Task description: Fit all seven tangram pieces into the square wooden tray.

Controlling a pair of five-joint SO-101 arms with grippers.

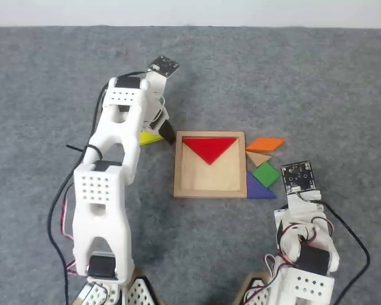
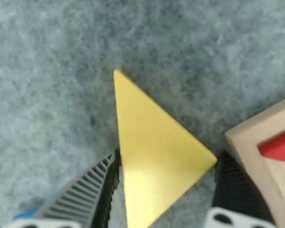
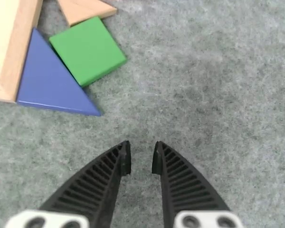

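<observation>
A yellow triangle (image 2: 152, 152) lies flat on the grey mat just left of the square wooden tray (image 1: 178, 165). My left gripper (image 2: 168, 161) is open and straddles it, one finger at each side, close to its edges. In the high view the yellow triangle (image 1: 150, 137) peeks out under the left gripper (image 1: 162, 133). A red triangle (image 1: 209, 149) lies in the tray's far half. Right of the tray lie an orange parallelogram (image 1: 265, 144), a tan triangle (image 1: 257, 157), a green square (image 3: 88, 50) and a blue triangle (image 3: 50, 80). My right gripper (image 3: 141, 156) hangs over bare mat, open by a narrow gap, holding nothing.
The tray's corner (image 2: 256, 142) sits right beside the left gripper's finger (image 2: 235, 190). The right arm (image 1: 301, 248) stands at the near right, its wrist close to the blue triangle (image 1: 259, 189). Grey mat (image 1: 305, 76) stretches all around.
</observation>
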